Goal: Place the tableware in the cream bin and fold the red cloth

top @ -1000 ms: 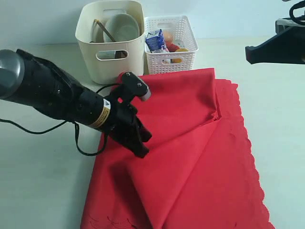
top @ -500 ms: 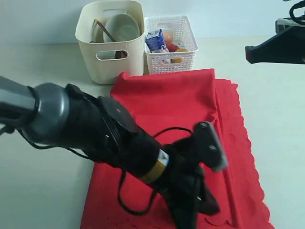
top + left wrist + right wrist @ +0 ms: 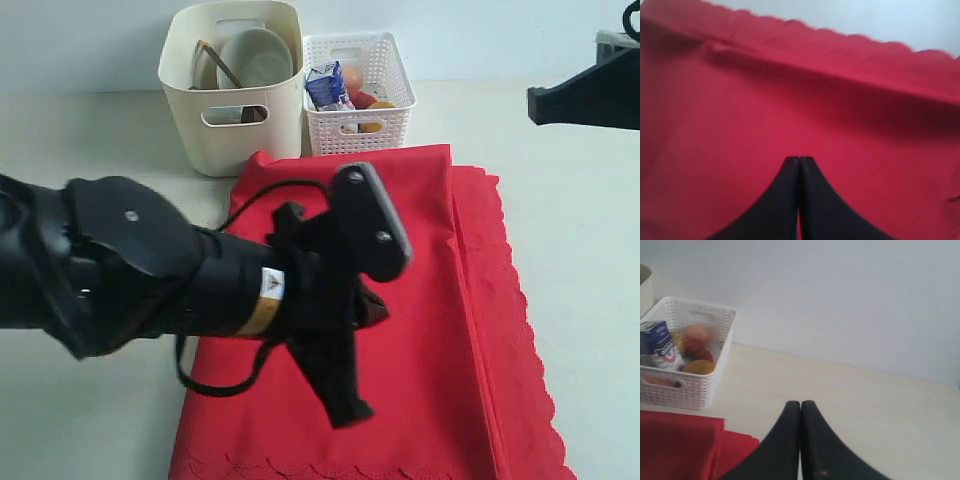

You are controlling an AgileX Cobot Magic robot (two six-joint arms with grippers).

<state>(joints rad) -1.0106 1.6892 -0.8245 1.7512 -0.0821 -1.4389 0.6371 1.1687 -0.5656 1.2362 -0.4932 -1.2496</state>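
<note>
Exterior view: tabletop [image 3: 600,300], pale wall [image 3: 100,40]; red cloth [image 3: 440,330] flat; left hand [image 3: 799,161], right hand [image 3: 800,404] closed (both empty).

We saw a bulky black left arm [image 3: 130,265] built of rounded shells, with a yellow-and-white label [image 3: 266,290] bearing a small red mark. A thin black cable [image 3: 200,391] looped off it, and a grey plate [image 3: 372,222] carried two screws. The left gripper [image 3: 799,160] and right gripper [image 3: 801,403] had smooth, black, tapered fingers.
</note>
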